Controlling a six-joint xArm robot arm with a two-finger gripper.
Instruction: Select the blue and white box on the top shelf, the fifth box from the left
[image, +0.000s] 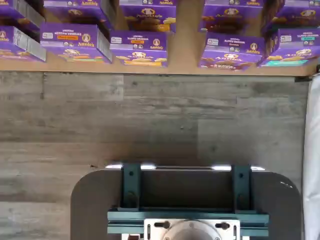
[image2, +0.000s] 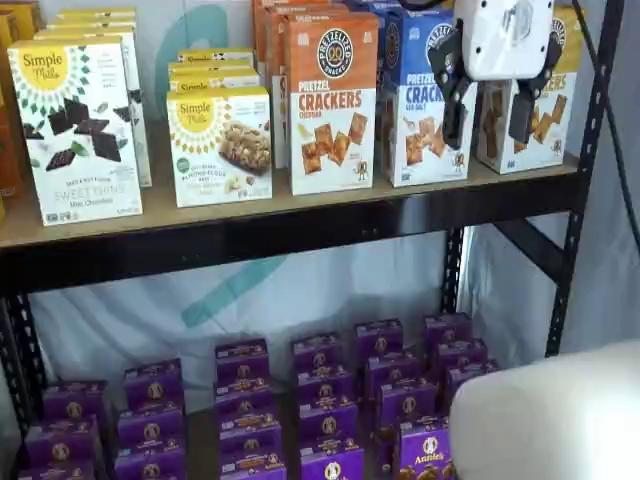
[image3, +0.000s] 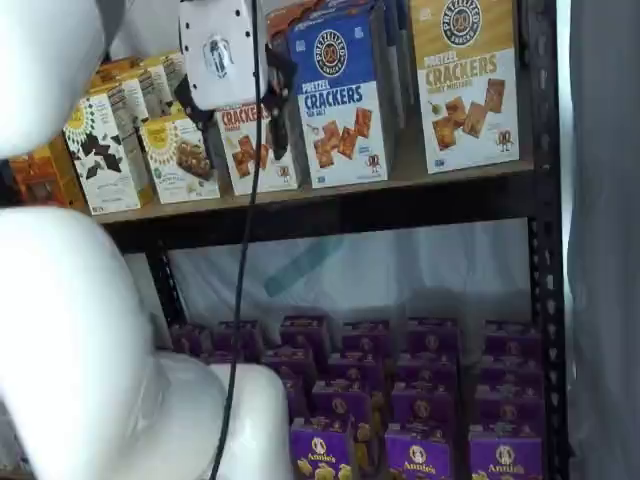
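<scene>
The blue and white box (image2: 420, 105) stands on the top shelf (image2: 300, 232) between an orange-topped cheddar box (image2: 332, 100) and a yellow-topped cracker box (image2: 548, 110). It reads "PRETZEL CRACKERS" and shows in both shelf views (image3: 340, 95). My gripper (image2: 488, 122) hangs in front of the shelf with its white body high up. Its two black fingers are plainly apart, so it is open and empty. One finger overlaps the blue box's right edge. In a shelf view the gripper (image3: 237, 125) shows in front of the cheddar box (image3: 255, 145), left of the blue box. The wrist view shows both fingers.
Simple Mills boxes (image2: 75, 130) fill the shelf's left part. Several purple Annie's boxes (image2: 320, 400) stand on the low shelf and show in the wrist view (image: 140, 47). The white arm (image3: 70, 330) fills the left of a shelf view. A black upright (image2: 585, 170) bounds the right.
</scene>
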